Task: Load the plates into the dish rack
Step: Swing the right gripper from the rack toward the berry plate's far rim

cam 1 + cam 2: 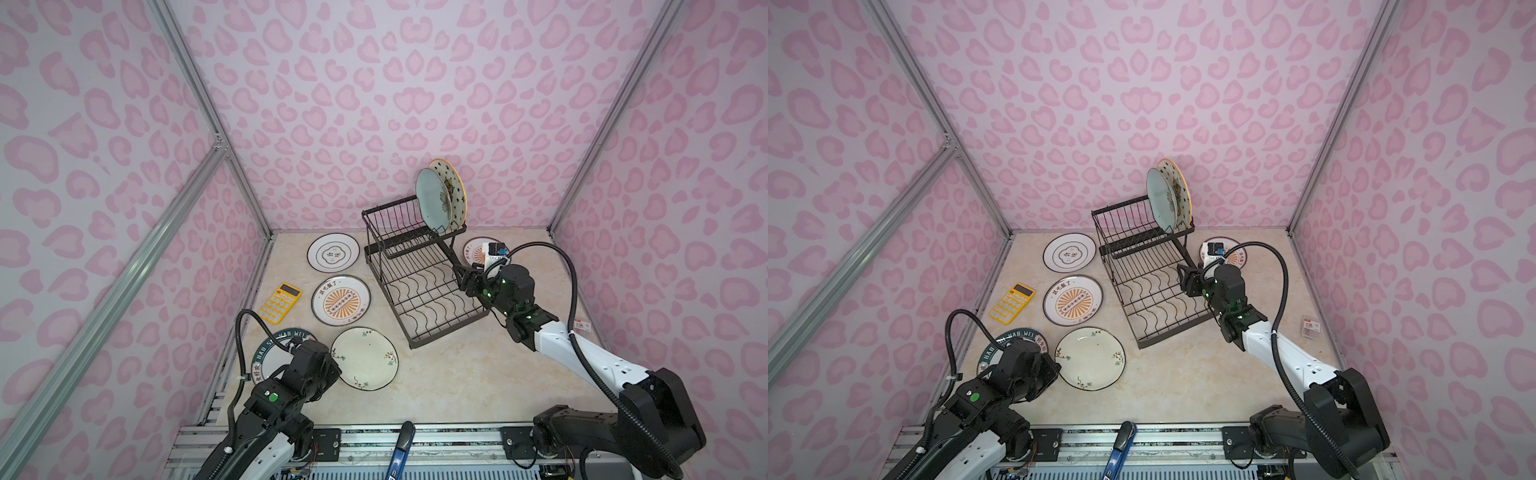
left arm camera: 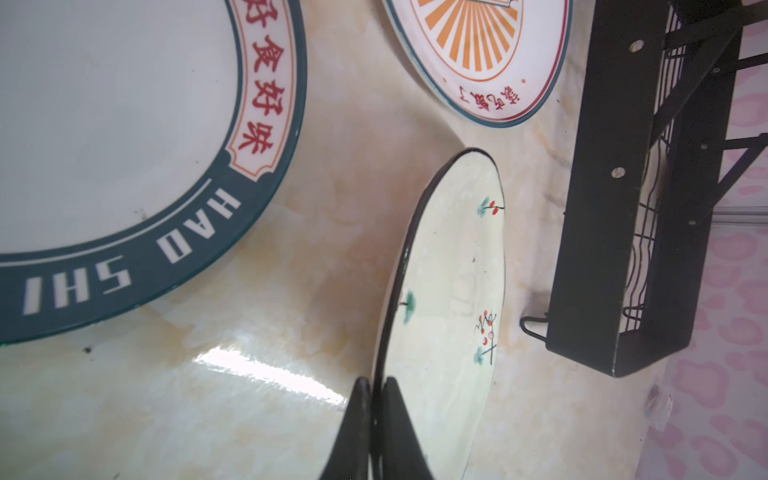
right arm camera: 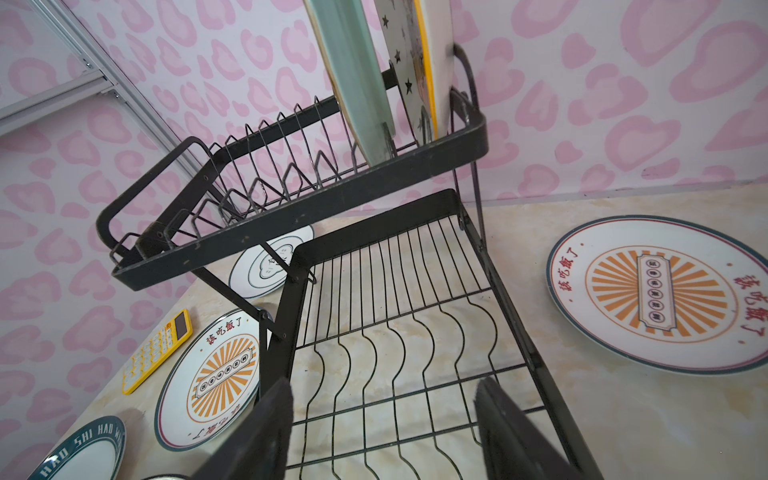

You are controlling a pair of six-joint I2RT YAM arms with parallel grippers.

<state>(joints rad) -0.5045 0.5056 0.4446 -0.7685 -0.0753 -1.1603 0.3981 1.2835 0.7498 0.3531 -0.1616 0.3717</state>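
Site type: robot test cell, lab rig.
Walls: pink blotch-print panels (image 1: 374, 104) on 3 sides.
Frame: bare alu. struts (image 1: 199, 104) at the corners.
Work surface: marble-look tabletop (image 1: 436, 386), boxed in by the panels.
Mount: my arms (image 1: 582, 353) bolted to a metal rail (image 1: 457, 434) at the front edge; corrugated cable hose (image 1: 574, 291) exposed.
Props: dish rack (image 1: 424, 291), plates (image 1: 340, 300), yellow calculator (image 1: 280, 303). Household goods on a bench.

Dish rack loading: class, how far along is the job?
Done: pale blue plate and starred plate stand in the dish rack. In hand: left gripper pinches the rim of the cream floral plate; right gripper hangs open. Left: black-ringed plate, green-rimmed plate, two sunburst plates lie flat.
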